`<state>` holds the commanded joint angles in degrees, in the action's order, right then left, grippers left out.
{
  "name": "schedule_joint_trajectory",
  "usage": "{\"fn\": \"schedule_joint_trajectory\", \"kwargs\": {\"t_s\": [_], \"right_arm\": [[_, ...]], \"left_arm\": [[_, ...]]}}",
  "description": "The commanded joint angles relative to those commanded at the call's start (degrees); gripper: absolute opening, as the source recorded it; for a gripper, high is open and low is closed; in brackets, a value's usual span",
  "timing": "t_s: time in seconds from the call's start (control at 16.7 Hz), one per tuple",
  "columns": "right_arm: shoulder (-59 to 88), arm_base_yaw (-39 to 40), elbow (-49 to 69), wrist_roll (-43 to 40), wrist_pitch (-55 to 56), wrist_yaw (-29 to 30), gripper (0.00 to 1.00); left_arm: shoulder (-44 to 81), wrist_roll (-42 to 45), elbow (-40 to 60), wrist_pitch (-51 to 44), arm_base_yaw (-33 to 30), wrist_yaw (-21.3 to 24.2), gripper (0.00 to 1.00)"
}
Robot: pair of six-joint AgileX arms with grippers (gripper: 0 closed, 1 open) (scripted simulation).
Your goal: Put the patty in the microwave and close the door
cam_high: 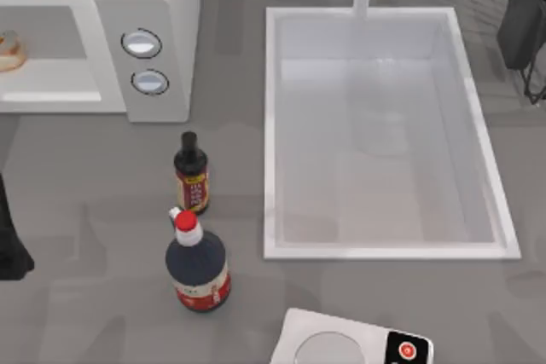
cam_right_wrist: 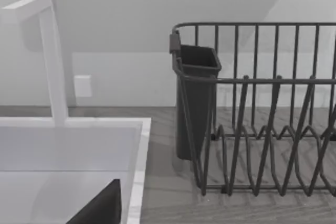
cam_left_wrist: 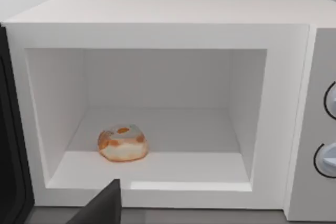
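At the table's far left, the microwave (cam_high: 145,40) stands open, and the patty (cam_left_wrist: 122,143), a tan and orange round piece, lies on the cavity floor toward its left side. The left arm (cam_high: 10,245) is at the left edge; whether its tool is clenched cannot be told. Right of the microwave come two dark bottles (cam_high: 196,266), then the white sink (cam_high: 273,125).
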<state>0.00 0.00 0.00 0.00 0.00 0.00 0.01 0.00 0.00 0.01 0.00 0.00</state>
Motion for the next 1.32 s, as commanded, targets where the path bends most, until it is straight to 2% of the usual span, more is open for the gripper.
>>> {"fn": "schedule_joint_trajectory", "kwargs": {"t_s": [0.06,0.84,1.32], "right_arm": [[0.0,0.0,0.0,0.0,0.0,0.0,1.00],[0.0,0.0,0.0,0.0,0.0,0.0,1.00],[0.0,0.0,0.0,0.0,0.0,0.0,1.00]], "left_arm": [[0.0,0.0,0.0,0.0,0.0,0.0,1.00],[0.0,0.0,0.0,0.0,0.0,0.0,0.02],[0.0,0.0,0.0,0.0,0.0,0.0,0.00]]}}
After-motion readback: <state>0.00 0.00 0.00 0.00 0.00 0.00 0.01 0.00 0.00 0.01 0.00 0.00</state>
